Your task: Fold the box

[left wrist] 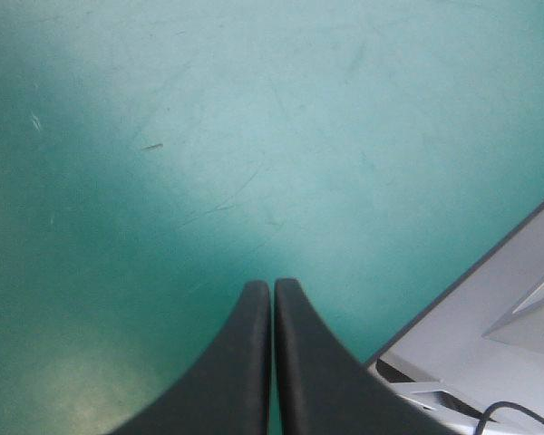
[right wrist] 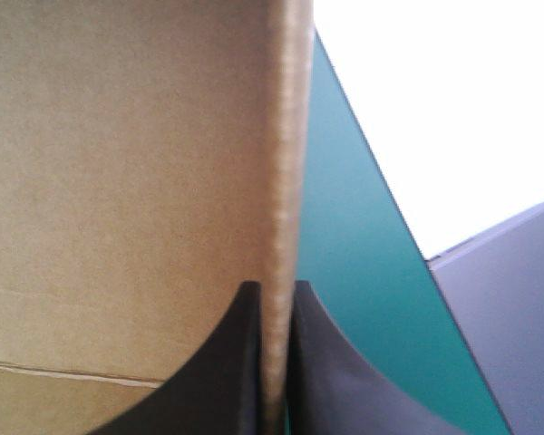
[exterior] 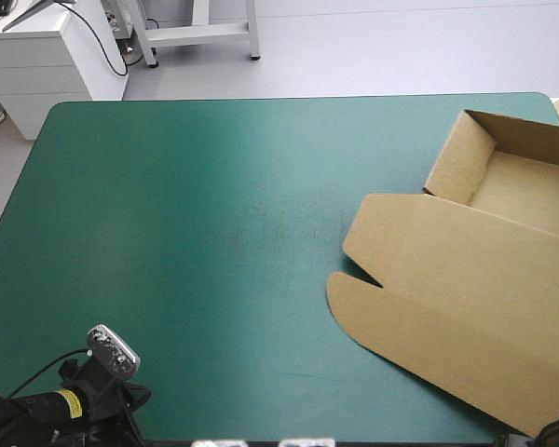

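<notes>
Brown box [exterior: 466, 270] lies on the right side of the worktop [exterior: 186, 214], running off past its right edge in the high view. Its far part is an open tray [exterior: 508, 177] with walls raised, near the far right corner. The lid [exterior: 447, 279] is held up off the teal-green cover [exterior: 168, 279] at its near right, reaching from the tray toward the near edge; a rounded flap sits at its near-left end. Left half of the cover is bare, with faint scuffs. Left arm sits low at the near-left corner, well apart from the box. Left hand [left wrist: 272, 285]: the two black fingers meet in one pointed arch, closed on nothing, above bare cover; the worktop's edge runs near it, grey floor beyond. Right hand [right wrist: 274, 288]: black fingers nearly together, pinching an edge of the brown board, whose pale cut edge rises straight up between them. One broad face of the board fills the view to one side of that hand, with a crease line across it close to the finger; on the other side, a strip of cover is seen.
</notes>
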Robot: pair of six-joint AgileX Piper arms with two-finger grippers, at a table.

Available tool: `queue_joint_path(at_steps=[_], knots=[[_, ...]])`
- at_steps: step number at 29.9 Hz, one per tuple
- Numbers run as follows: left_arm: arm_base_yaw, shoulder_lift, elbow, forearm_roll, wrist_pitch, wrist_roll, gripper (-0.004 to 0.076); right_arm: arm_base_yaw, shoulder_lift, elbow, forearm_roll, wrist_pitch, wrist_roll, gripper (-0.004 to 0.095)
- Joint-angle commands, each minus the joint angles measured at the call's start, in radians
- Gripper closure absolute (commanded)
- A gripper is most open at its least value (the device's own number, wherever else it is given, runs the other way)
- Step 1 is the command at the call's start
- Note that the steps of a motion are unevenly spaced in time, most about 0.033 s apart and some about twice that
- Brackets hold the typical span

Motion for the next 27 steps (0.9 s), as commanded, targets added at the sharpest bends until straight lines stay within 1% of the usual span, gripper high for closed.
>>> queue_joint_path(at_steps=[1,4,5,6,10,12,14,17,21,23,25,27], knots=[[-0.001,0.008,-0.024,-0.021,-0.043,-0.001,0.0731,-0.076,-0.043,-0.025,-0.007,-0.008,-0.004,0.0927],[-0.001,0.008,-0.024,-0.021,-0.043,-0.001,0.0731,-0.105,-0.036,-0.025,-0.007,0.004,0.009,0.0909],[-0.001,0.008,-0.024,-0.021,-0.043,-0.001,0.0731,-0.112,-0.036,-0.025,-0.01,0.007,0.038,0.088],[-0.001,0.008,-0.024,-0.021,-0.043,-0.001,0.0731,-0.112,-0.035,-0.023,-0.007,0.007,0.066,0.0836],[-0.001,0.008,-0.024,-0.021,-0.043,-0.001,0.0731,-0.112,-0.034,-0.023,-0.01,0.007,0.059,0.0623],[-0.001,0.008,-0.024,-0.021,-0.043,-0.001,0.0731,-0.112,-0.034,-0.023,-0.011,0.007,0.044,0.0537],[-0.001,0.008,-0.024,-0.021,-0.043,-0.001,0.0731,-0.112,-0.034,-0.023,-0.009,0.007,0.034,0.0485],[-0.001,0.008,-0.024,-0.021,-0.043,-0.001,0.0731,-0.112,-0.048,-0.022,0.003,0.007,0.034,0.0478],[-0.001,0.008,-0.024,-0.021,-0.043,-0.001,0.0731,-0.112,-0.098,-0.014,0.053,0.007,0.034,0.0492],[-0.001,0.008,-0.024,-0.021,-0.043,-0.001,0.0731,-0.112,-0.13,0.004,0.085,0.007,0.02,0.0492],[-0.001,0.008,-0.024,-0.021,-0.043,-0.001,0.0731,-0.112,-0.177,0.039,0.138,0.007,-0.019,0.0492],[-0.001,0.008,-0.024,-0.021,-0.043,-0.001,0.0731,-0.112,-0.23,0.079,0.195,0.007,-0.028,0.0492]])
